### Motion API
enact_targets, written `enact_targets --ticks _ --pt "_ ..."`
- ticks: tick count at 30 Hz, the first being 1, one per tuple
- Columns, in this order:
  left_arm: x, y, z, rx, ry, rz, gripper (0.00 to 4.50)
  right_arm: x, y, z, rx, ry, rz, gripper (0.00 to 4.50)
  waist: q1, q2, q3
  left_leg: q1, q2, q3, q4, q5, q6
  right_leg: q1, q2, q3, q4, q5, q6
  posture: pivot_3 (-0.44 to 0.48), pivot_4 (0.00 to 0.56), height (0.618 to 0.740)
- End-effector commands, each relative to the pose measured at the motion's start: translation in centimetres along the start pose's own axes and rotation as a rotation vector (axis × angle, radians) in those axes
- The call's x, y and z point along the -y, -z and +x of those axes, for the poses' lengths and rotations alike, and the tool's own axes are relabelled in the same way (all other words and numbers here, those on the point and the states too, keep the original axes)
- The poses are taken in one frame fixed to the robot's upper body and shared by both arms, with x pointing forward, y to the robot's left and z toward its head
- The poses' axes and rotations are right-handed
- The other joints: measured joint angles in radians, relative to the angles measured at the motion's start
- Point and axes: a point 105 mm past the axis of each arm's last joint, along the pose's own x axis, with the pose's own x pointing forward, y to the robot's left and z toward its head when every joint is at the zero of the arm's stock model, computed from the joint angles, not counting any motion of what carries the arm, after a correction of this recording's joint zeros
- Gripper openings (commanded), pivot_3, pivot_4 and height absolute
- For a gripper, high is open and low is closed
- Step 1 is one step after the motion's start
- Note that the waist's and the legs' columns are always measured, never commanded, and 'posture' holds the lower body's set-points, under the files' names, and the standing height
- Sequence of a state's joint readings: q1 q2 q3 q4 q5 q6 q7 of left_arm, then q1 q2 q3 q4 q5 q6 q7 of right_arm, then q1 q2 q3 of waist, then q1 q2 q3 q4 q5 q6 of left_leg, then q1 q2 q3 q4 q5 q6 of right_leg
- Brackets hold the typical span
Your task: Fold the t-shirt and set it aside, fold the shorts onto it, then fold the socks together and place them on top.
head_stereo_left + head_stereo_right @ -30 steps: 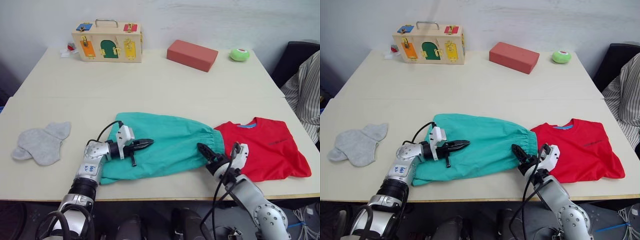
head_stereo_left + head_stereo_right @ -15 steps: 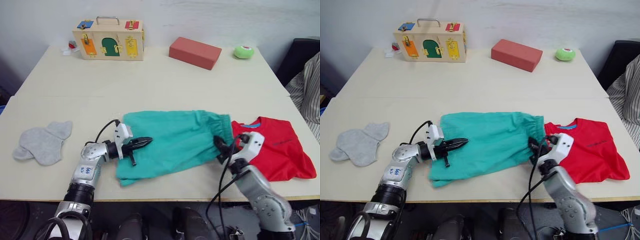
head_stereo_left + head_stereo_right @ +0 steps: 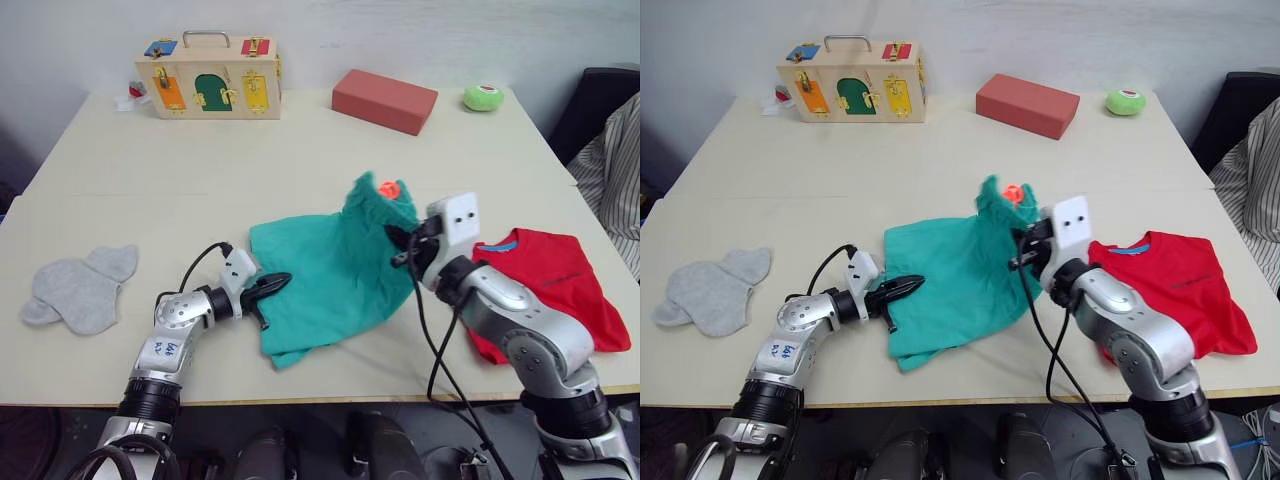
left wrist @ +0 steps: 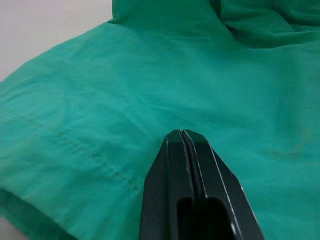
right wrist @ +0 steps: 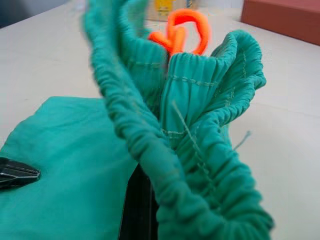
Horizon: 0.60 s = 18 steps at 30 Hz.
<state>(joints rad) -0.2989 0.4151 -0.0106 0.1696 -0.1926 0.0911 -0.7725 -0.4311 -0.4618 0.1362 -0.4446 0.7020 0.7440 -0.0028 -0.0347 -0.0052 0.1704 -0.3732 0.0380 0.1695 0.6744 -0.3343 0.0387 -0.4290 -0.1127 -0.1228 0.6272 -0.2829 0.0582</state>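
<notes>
A: Where are the shorts (image 3: 335, 275)?

B: Mid-table, near the front edge. The leg end lies flat on the table (image 3: 300, 150); the waistband end is lifted clear of it, bunched, with the orange drawstring (image 3: 389, 188) poking out on top.

A: Who has them?

B: The right gripper (image 3: 400, 247) is clamped on the gathered waistband (its wrist view shows the elastic folded over the black fingers). The left gripper (image 3: 270, 285) lies low on the flat leg end, fingers pressed together at the tip with no cloth seen between them, resting on the fabric.

A: And the t-shirt (image 3: 545, 290)?

B: Flat at the right of the table, beside the shorts and partly behind the right arm, blue collar label showing.

A: Socks (image 3: 78, 290)?

B: Far left, well apart from the shorts, lying overlapped.

A: Anything else?

B: Along the far edge: a wooden latch box (image 3: 208, 80), a red-brown block (image 3: 384, 100) and a green ball (image 3: 483, 97). A striped sleeve (image 3: 610, 170) shows at the right edge.
</notes>
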Motion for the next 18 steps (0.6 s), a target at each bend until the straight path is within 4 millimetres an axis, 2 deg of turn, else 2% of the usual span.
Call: enact_targets --ticks 1,3,7,10,13,15,18 --pt "-0.2 1.8 -1.4 -0.055 -0.035 -0.037 0.00 -2.4 -0.5 1.7 0.011 -0.072 -0.035 0.04 0.000 0.000 0.000 0.000 0.000 0.000 0.000 0.000 0.000 0.000 0.000 0.000 0.000 0.000 0.000 0.000 0.150 0.740" --pt "-0.1 1.9 -1.5 -0.056 -0.039 -0.039 0.00 -3.5 -0.1 2.6 -0.001 -0.109 -0.029 0.04 0.001 0.000 0.000 0.001 0.000 0.000 -0.001 0.001 0.000 0.000 0.000 0.000 0.000 0.000 0.000 0.000 0.150 0.740" --pt "-0.1 2.0 -2.0 -0.047 -0.073 -0.047 0.00 -7.7 0.7 4.2 -0.027 -0.249 0.002 0.04 -0.003 0.000 0.000 0.002 0.000 0.001 -0.003 0.001 -0.001 0.000 0.000 0.001 0.000 0.000 0.000 0.000 0.150 0.740" --pt "-0.1 2.2 -2.3 -0.049 -0.088 -0.053 0.00 -8.6 0.7 4.5 -0.032 -0.286 0.002 0.04 -0.006 0.000 0.000 0.002 0.000 0.001 -0.007 0.002 -0.002 0.000 0.000 0.000 0.000 0.000 -0.001 0.000 0.150 0.740" --pt "-0.1 2.7 -2.9 -0.049 -0.104 -0.062 0.00 -10.5 1.2 4.6 -0.052 -0.360 -0.014 0.04 -0.008 0.000 0.000 0.003 -0.001 0.001 -0.007 0.002 -0.001 0.000 0.000 0.001 -0.001 0.000 -0.001 0.000 0.150 0.740" --pt "-0.1 2.8 -3.1 -0.044 -0.118 -0.067 0.00 -11.6 1.9 4.6 -0.075 -0.401 -0.014 0.04 -0.015 0.000 0.000 0.003 0.000 0.001 -0.007 0.002 -0.001 0.000 0.000 0.001 -0.001 0.000 -0.001 0.000 0.150 0.740" --pt "-0.2 2.8 -3.4 -0.031 -0.143 -0.077 0.00 -12.2 3.0 4.9 -0.104 -0.430 -0.027 0.04 -0.021 0.000 0.000 0.004 0.000 0.001 -0.009 0.003 -0.003 0.000 0.000 0.000 -0.001 -0.001 -0.001 0.000 0.150 0.740"
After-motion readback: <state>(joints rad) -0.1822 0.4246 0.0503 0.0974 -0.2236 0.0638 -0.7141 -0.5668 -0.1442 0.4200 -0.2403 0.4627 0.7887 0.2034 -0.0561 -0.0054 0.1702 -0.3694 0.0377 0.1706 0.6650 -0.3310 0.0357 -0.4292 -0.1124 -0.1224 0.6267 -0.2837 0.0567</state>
